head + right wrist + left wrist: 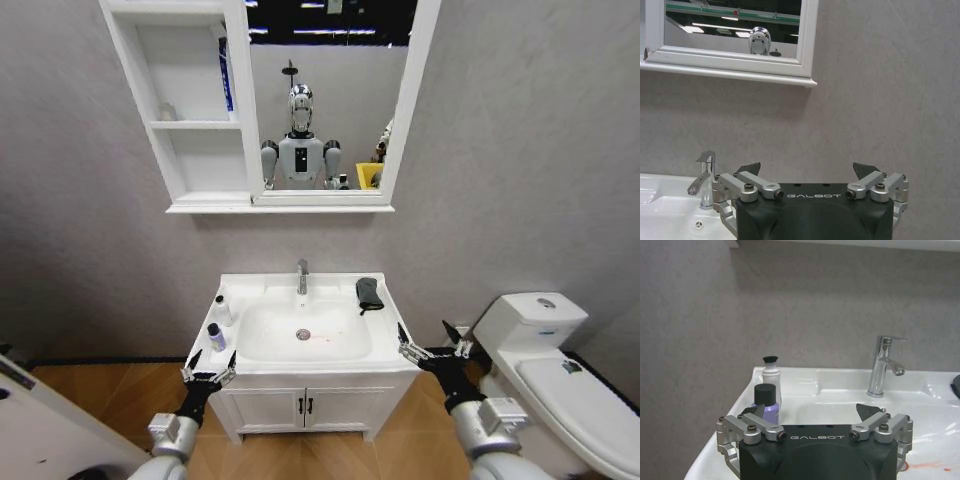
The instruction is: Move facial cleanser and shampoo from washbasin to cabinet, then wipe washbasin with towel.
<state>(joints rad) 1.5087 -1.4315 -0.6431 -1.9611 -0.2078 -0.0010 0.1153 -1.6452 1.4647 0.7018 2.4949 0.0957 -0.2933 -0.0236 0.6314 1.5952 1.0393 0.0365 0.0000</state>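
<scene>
Toilet (560, 375) beside washbasin (385, 355), spread-fingered left gripper (209, 366) and right gripper (436, 343) at front corners.

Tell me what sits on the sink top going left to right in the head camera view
purple bottle → white bottle → faucet → dark cloth, all on the sink. The left gripper and right gripper hover open at its front corners.
</scene>
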